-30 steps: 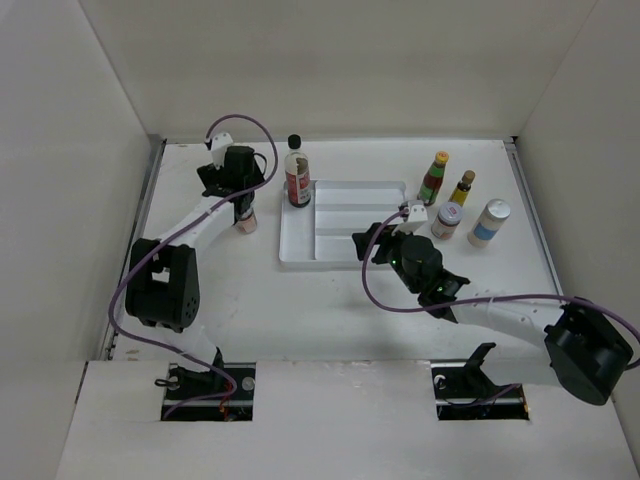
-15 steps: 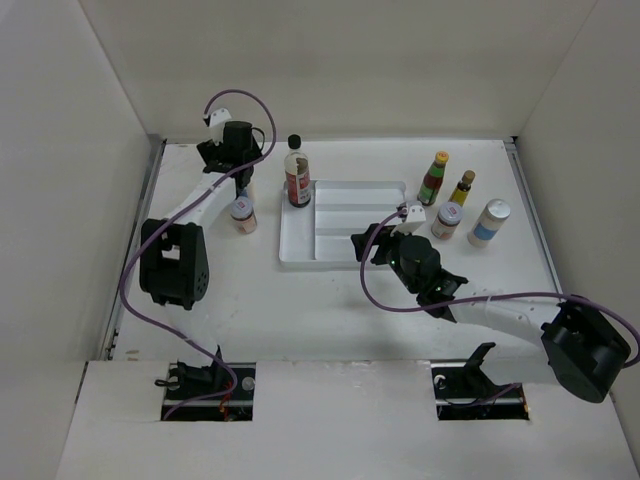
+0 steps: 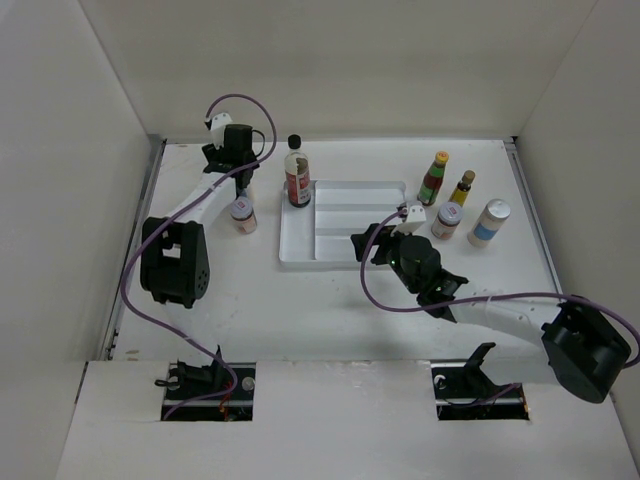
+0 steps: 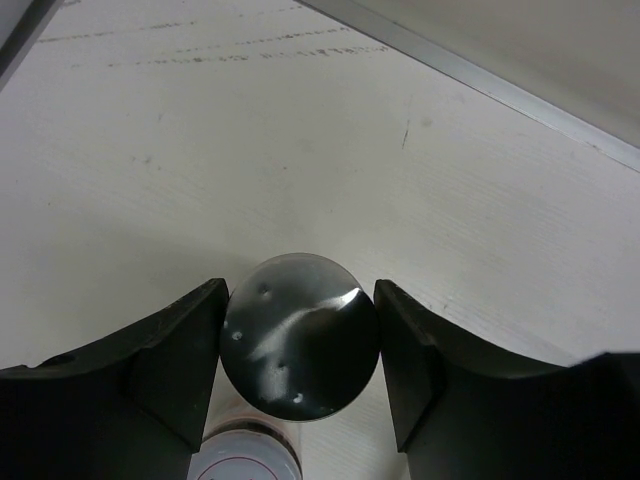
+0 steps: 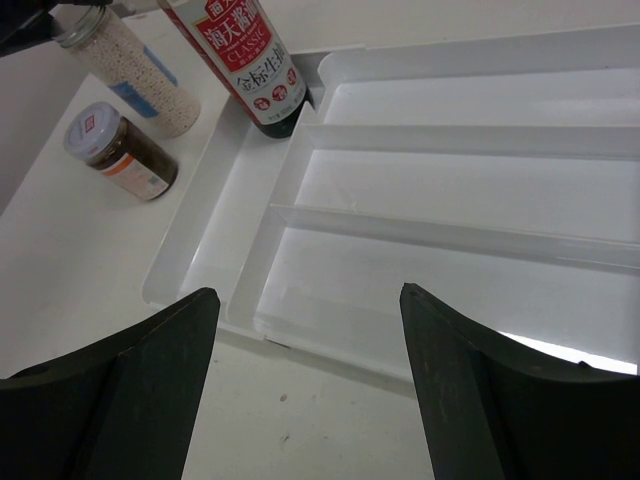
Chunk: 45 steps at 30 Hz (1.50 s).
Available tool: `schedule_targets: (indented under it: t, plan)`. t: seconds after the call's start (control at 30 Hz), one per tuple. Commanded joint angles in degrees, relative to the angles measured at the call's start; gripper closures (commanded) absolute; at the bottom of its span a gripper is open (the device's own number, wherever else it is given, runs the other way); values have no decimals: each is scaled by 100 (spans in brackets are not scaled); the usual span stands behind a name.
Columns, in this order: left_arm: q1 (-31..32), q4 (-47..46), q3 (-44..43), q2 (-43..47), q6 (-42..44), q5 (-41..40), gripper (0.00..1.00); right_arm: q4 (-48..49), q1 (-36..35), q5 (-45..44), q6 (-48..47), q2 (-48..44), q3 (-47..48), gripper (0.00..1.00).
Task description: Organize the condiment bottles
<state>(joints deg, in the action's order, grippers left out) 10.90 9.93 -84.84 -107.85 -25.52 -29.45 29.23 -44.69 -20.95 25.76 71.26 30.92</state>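
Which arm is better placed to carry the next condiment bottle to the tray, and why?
Left. The left gripper brackets the silver-lidded shaker, jaws against both sides. The right gripper hangs open and empty at the white tray's near edge.

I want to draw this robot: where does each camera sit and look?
Top camera: above and behind, looking down at the table; left arm and right arm show.
Left wrist: on the left arm, looking down at a silver-lidded shaker; its jaws squeeze it.
Right wrist: looking across the white tray; its open jaws show.
Shared: top and right-wrist views both show the tray and red-labelled bottle.
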Motion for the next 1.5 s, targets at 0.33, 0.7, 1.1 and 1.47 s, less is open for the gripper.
schedule_targets:
  t: [0.33, 0.7, 1.1, 1.47]
  plan:
    - [592, -887, 1047, 2733, 109, -772, 74, 460, 8, 21, 70, -341, -42, 20]
    - [1998, -1423, 1997, 3280, 91, -852, 74, 460, 26, -23, 105, -376, -77, 20]
    - [2422, -2408, 1849, 1874, 301, -808, 74, 460, 70, -41, 122, -403, -95, 20]
    - [2448, -2593, 1760, 1205, 443, -878, 52, 460, 87, -41, 122, -376, -103, 19]
